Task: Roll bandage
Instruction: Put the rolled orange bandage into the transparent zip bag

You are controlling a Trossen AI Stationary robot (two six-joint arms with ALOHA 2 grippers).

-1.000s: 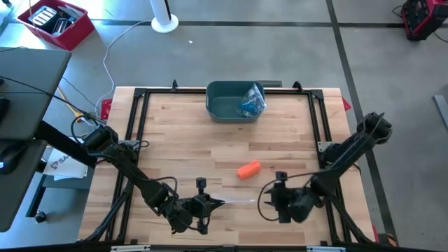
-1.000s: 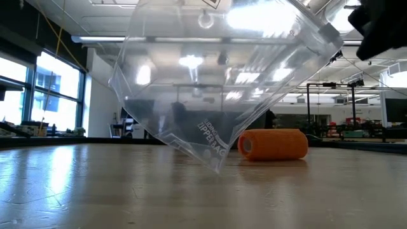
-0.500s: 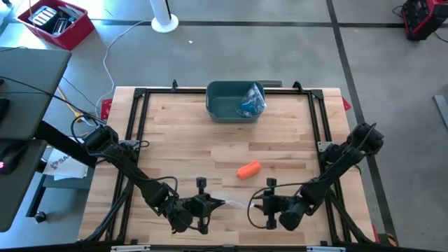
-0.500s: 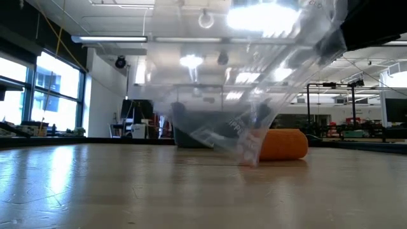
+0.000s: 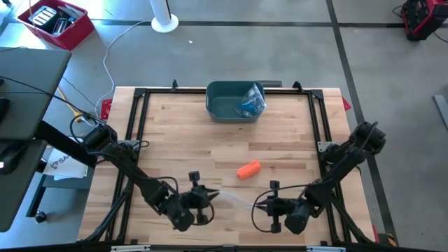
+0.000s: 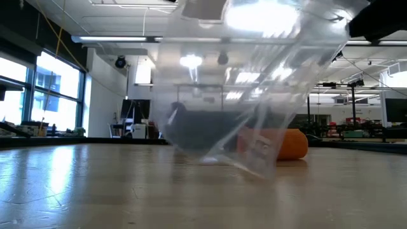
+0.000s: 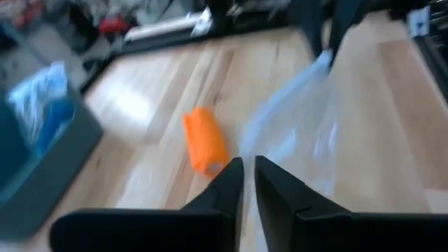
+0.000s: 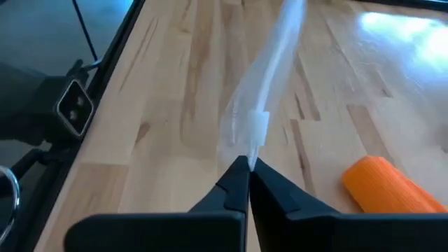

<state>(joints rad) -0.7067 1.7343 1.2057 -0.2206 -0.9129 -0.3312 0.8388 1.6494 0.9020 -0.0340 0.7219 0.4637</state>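
The orange bandage roll lies on its side mid-table, long axis slanting from near-left to far-right. Just nearer, a clear zip bag stretches between the left gripper and right gripper, the right pinched closed on its edge, the left opening.

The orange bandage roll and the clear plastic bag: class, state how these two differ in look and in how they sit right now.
The orange bandage roll is opaque and solid; the clear plastic bag is see-through and limp. The roll lies free on the table, untouched; the bag hangs stretched between the left gripper and the right gripper, only the right pinching its edge. The bag is nearer the table's front.
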